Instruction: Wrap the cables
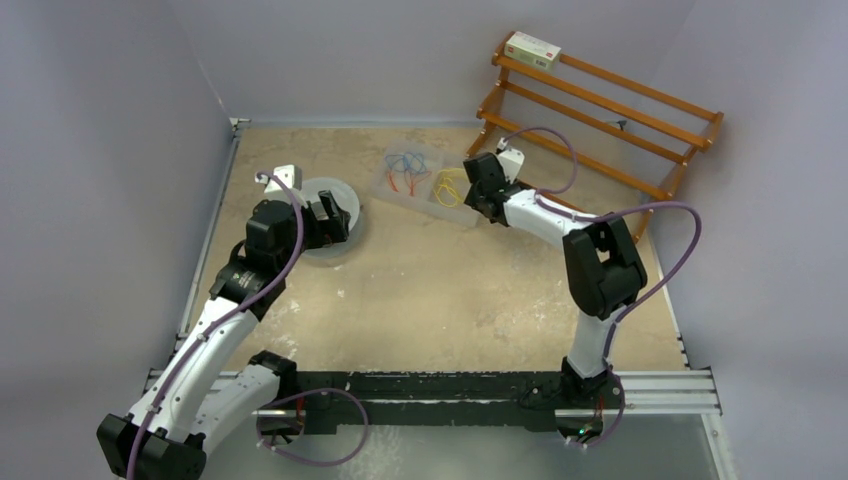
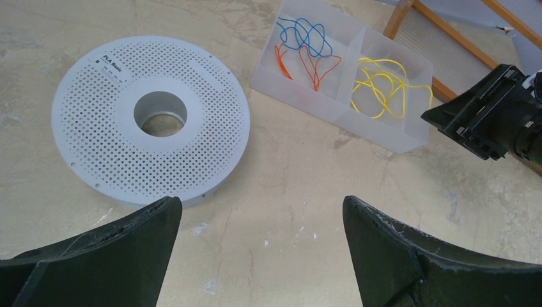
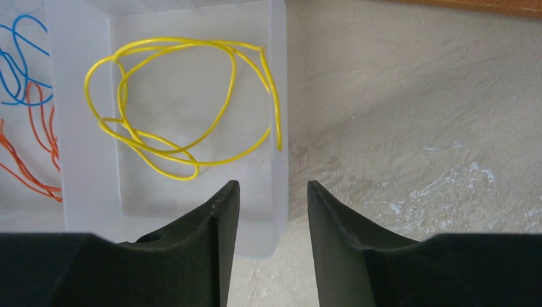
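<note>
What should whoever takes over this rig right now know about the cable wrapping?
Left hand: open, empty, hovering over the table beside the perforated spool.
Right hand: fingers narrowly apart, holding nothing, poised at a corner of the clear tray.
Yellow cable: loose coil in the tray's right compartment, untouched; red and blue wires lie in the other compartment.
Done: nothing wrapped yet.
Left: grasp the yellow cable, lift it out, wrap it, likely onto the spool.
</note>
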Available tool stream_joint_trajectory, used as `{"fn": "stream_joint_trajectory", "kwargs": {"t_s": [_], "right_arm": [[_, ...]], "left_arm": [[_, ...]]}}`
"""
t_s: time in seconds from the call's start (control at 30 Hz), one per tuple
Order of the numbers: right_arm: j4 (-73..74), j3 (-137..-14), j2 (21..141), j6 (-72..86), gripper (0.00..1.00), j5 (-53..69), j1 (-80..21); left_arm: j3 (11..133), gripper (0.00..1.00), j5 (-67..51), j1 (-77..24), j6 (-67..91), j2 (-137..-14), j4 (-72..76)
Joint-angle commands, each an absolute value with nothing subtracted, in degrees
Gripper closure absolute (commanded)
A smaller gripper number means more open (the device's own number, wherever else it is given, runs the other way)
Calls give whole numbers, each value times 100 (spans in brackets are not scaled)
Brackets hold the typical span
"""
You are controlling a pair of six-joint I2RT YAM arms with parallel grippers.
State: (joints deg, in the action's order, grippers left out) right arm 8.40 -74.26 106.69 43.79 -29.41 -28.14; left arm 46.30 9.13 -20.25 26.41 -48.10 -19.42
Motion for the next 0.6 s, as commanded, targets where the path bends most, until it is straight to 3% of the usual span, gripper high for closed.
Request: {"fn": "stream_joint_trajectory", "kwargs": {"t_s": [0.0, 0.1, 0.43, 0.57], "right_arm": [[584, -7365, 10668, 4352, 57, -2852, -2790], [548, -7395, 10732, 4338, 64, -2763, -2782], [590, -7431, 10926, 4324, 71, -2716, -2785], [576, -7339, 10845, 4320, 92, -2741, -2773]], "left_arm": [[4777, 4, 880, -1970, 2704, -4754, -1741], [4781, 4, 878, -1976, 2703, -4748, -1742], [4777, 4, 886, -1984, 2696, -4737, -1750], [4779, 4, 884, -1973, 2698, -4733, -1752]]}}
